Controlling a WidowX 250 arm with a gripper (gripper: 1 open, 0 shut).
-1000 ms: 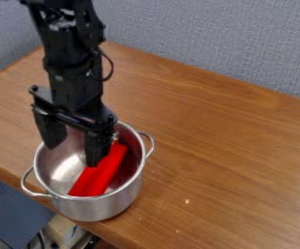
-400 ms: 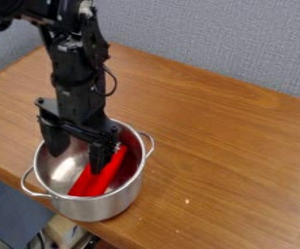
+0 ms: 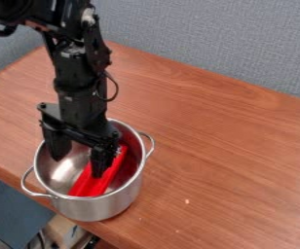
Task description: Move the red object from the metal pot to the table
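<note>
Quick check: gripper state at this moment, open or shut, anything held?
Gripper: open, jaws spread inside the metal pot over the red object, holding nothing.

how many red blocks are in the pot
1. The red block lies slanted inside the metal pot, between the open fingers of the gripper. The arm covers part of the pot's inside, so another could be hidden.

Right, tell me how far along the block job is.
Done: the pincer is open and lowered into the pot, around the red block.
In hand: lining up the grasp; no grip shows yet.
Left: close on the block, lift it out, set it on the table.
</note>
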